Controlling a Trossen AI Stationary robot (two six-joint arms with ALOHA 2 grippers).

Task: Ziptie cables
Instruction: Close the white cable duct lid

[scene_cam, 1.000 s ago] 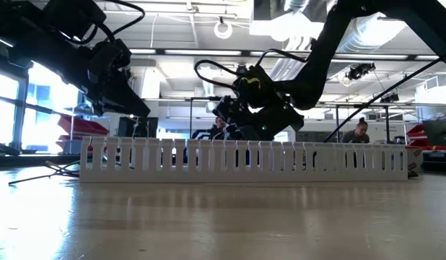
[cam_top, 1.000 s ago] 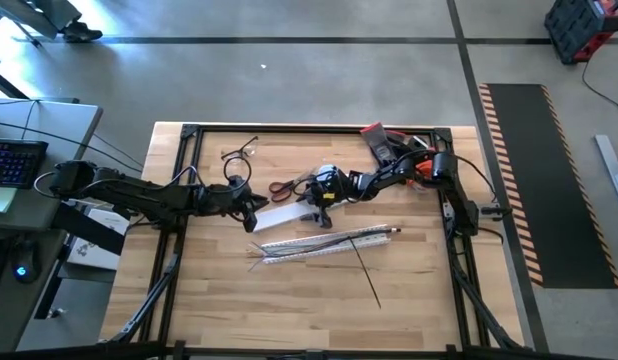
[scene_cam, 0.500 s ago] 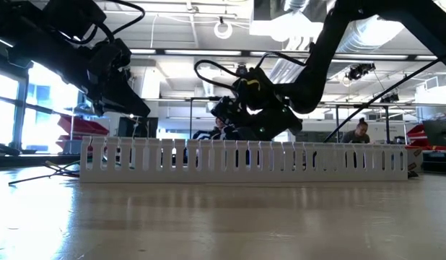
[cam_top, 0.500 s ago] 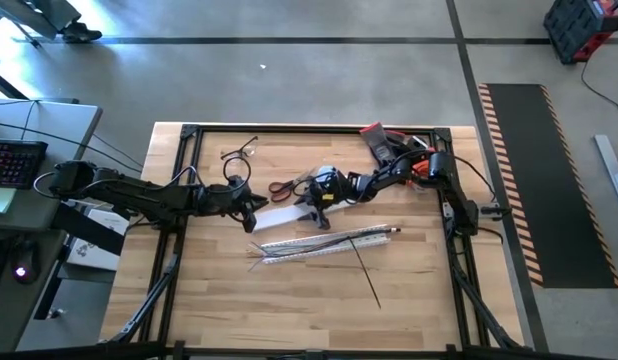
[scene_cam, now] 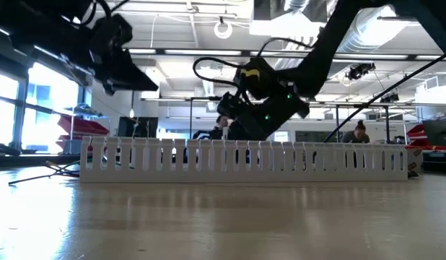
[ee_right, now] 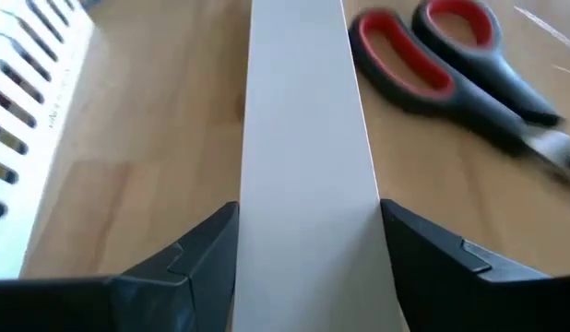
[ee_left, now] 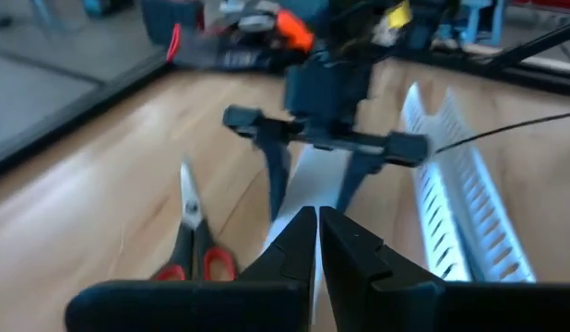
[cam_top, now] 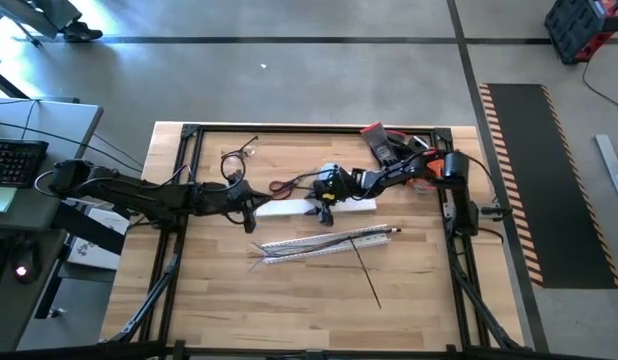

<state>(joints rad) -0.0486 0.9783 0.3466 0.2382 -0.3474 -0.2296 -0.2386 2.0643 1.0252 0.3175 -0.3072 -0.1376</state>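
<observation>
Right gripper clamps the flat white plastic cover strip, now turned parallel to the bench's far edge; left gripper has closed; cables mid-bench; no legible writing.

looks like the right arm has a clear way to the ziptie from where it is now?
Probably not right away. The right gripper is closed across the flat white cover strip, so it is occupied. The ziptie sticks up out of the slotted duct, at the cables, nothing covering it.
</observation>
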